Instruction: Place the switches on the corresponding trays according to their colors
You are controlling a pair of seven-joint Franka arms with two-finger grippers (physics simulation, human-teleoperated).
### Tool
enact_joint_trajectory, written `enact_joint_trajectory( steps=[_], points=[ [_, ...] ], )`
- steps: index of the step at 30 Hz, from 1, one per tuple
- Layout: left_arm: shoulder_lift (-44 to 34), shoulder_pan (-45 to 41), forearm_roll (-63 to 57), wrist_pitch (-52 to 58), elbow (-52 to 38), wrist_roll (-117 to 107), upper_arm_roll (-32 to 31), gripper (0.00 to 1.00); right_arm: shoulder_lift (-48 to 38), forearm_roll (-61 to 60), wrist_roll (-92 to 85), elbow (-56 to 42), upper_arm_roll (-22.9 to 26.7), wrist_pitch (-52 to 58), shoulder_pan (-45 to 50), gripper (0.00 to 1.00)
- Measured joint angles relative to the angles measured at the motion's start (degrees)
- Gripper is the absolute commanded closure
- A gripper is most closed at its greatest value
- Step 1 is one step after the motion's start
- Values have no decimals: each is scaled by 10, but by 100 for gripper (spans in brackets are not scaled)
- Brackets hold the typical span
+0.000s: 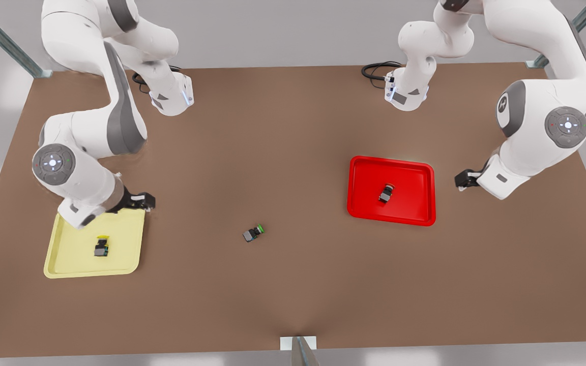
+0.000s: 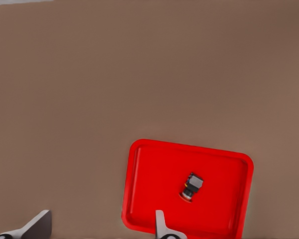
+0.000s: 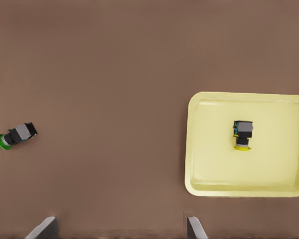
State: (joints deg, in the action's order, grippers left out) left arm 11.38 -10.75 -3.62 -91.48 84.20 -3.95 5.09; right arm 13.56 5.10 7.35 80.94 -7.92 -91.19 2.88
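Your left gripper (image 1: 460, 180) hangs spread and empty beside the red tray (image 1: 364, 170), where the red switch (image 1: 386, 193) lies. Your right gripper (image 1: 143, 202), also spread, sits at the yellow tray (image 1: 69, 254) that holds the yellow switch (image 1: 102, 246). Sorting looks done; just retreat. The red cap is hard to see.

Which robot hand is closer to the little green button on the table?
The right gripper: open, it sits at the yellow tray's far corner, on the front view's left of the green-capped switch. The left gripper, open, waits past the red tray, farther off.
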Motion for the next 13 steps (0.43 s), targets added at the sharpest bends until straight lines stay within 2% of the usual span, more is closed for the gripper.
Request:
enact_joint_trajectory(
  steps=[4, 13],
  points=[
    [0, -1, 2, -1, 0, 0, 0, 0, -49, 0, -2, 12, 0, 30, -8, 0],
    [-7, 21, 4, -8, -7, 1, 2, 0, -49, 0, 3, 16, -1, 37, -15, 0]
  ],
)
